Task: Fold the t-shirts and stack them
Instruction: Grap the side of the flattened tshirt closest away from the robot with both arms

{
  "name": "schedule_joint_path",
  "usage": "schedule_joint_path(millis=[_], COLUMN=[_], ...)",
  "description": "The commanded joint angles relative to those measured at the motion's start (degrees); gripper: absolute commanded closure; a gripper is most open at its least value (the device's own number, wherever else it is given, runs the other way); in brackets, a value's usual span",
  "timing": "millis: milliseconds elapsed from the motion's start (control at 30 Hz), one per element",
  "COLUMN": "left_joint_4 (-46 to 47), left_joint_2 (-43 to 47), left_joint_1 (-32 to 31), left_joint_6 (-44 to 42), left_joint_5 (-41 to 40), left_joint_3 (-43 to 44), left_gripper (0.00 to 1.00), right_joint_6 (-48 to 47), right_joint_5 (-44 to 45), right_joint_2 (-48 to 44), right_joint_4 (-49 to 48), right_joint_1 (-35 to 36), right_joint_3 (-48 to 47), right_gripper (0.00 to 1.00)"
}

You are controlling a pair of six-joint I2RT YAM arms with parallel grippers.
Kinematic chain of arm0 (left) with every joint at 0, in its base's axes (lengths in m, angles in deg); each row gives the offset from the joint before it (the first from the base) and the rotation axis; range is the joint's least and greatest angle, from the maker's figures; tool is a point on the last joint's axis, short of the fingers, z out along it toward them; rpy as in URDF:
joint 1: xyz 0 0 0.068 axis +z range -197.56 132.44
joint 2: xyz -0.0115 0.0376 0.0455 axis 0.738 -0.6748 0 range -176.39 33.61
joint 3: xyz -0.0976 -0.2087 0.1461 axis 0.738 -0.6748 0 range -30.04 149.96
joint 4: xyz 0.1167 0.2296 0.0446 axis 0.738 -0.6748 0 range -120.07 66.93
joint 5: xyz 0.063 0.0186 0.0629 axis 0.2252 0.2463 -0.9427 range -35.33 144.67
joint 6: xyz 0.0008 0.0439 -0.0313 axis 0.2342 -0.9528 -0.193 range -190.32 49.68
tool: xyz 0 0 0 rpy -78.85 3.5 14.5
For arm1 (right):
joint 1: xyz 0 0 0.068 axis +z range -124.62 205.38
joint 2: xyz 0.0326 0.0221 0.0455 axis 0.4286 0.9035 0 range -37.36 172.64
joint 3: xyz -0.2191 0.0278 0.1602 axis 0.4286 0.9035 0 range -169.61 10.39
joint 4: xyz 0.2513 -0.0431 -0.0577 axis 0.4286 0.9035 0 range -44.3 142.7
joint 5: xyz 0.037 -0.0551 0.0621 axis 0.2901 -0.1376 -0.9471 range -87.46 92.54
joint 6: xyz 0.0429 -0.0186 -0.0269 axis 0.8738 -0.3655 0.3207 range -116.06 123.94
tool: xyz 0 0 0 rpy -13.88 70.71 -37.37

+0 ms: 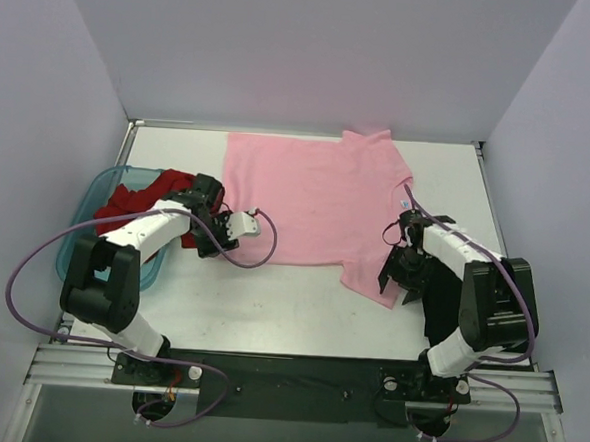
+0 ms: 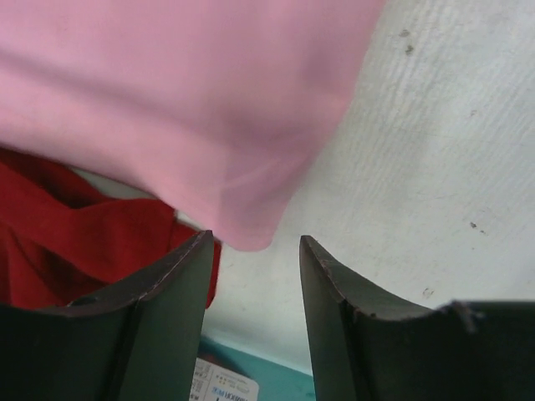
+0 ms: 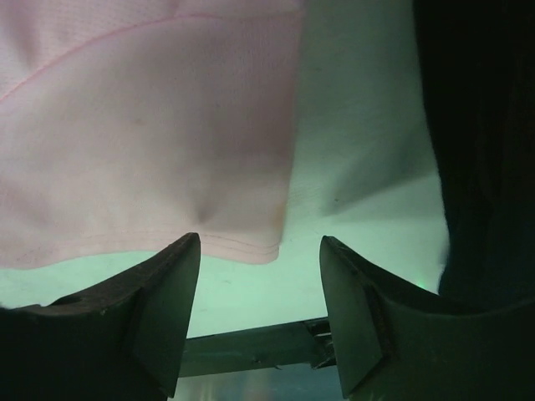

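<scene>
A light pink t-shirt [image 1: 311, 197] lies spread flat on the white table [image 1: 270, 300]. A dark red t-shirt [image 1: 126, 199] is bunched in the teal bin [image 1: 83, 220] at the left. A black shirt lies on the table at the right. My left gripper [image 1: 217, 234] is open and empty at the pink shirt's near left corner; in the left wrist view [image 2: 255, 242] that corner [image 2: 251, 225] hangs just ahead of the fingertips, with red cloth [image 2: 75, 234] to the left. My right gripper [image 1: 399, 284] is open and empty over the shirt's near right sleeve; its hem [image 3: 209, 242] shows just ahead of the gripper [image 3: 259, 251].
Purple-grey walls close in the table on three sides. The teal bin [image 2: 276, 380] edge with a white label [image 2: 221, 388] lies right under the left gripper. The black shirt [image 3: 481, 142] fills the right side of the right wrist view. A metal rail [image 1: 296, 371] runs along the near edge.
</scene>
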Motion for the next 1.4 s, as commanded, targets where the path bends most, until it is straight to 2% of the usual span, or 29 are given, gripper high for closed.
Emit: schedule_joint_path(millis=[0,100,167,200,233,267,300,367,400,433,567,733,867,967,1067,1233,1367], left_joint_4=[2.8,4.2,5.2,5.4,6.5,7.1,8.7,10.0,9.2,5.7,-7.0,-20.4,-28.3,-28.7,-21.3,-16.2,-10.7], left_joint_2=[-0.6,-2.8,-3.6,-3.8,-4.3,-4.4,-4.8,-5.1,-5.0,-4.4,0.2,5.4,9.0,9.5,7.3,-0.2,-5.7], left_joint_1=[-0.2,-0.3,-0.3,-0.3,-0.4,-0.4,-0.4,-0.6,-0.8,-0.9,-0.9,-2.8,-4.3,-4.3,-4.1,-3.3,-2.1], left_joint_6=[-5.8,-5.9,-6.4,-6.5,-6.5,-6.5,-6.0,-5.1,-4.9,-4.5,-2.6,-1.0,-0.2,0.9,2.7,5.1,5.8], left_joint_5=[6.5,6.6,6.0,5.8,5.8,5.3,4.9,2.7,2.4,2.4,4.8,5.8,5.7,3.6,-0.6,-4.5,-8.3], left_joint_3=[-2.9,-2.7,-2.7,-2.8,-3.0,-3.6,-4.1,-4.7,-3.9,-3.3,1.6,1.3,2.1,4.4,5.6,12.4,14.6], left_gripper=[0.43,0.43,0.43,0.43,0.43,0.44,0.46,0.67,0.91,1.00,1.00,1.00,1.00,1.00,1.00,1.00,1.00], right_joint_6=[2.5,1.8,2.2,2.6,2.7,3.0,2.9,2.6,2.1,1.8,-0.5,-1.8,-2.4,-3.3,-5.8,-13.7,-16.0], right_joint_5=[-6.0,-8.8,-8.8,-8.9,-9.7,-10.1,-11.0,-12.3,-12.4,-12.2,-12.1,-12.4,-13.1,-12.9,-13.2,-14.0,-12.2], right_joint_2=[0.9,4.9,4.8,3.8,3.3,1.6,0.6,-2.7,-5.5,-6.8,-14.4,-22.9,-28.3,-30.2,-26.8,-11.0,-0.2], right_joint_4=[-4.7,-6.1,-6.8,-7.2,-7.9,-8.5,-8.7,-7.7,-7.0,-4.4,6.4,18.0,23.7,25.2,21.6,14.6,11.9], right_joint_1=[-0.3,-0.4,-1.3,-2.6,-3.4,-5.5,-6.6,-9.5,-12.0,-12.5,-12.8,-12.8,-12.8,-12.8,-12.8,-12.5,-12.1], right_joint_3=[3.9,5.4,6.8,7.7,8.3,9.0,9.4,9.8,9.0,8.3,1.2,-2.4,-2.2,-3.2,-5.2,-11.1,-19.0], right_gripper=[0.50,0.60,0.73,0.84,0.89,0.99,1.00,1.00,1.00,1.00,1.00,1.00,1.00,1.00,1.00,1.00,1.00])
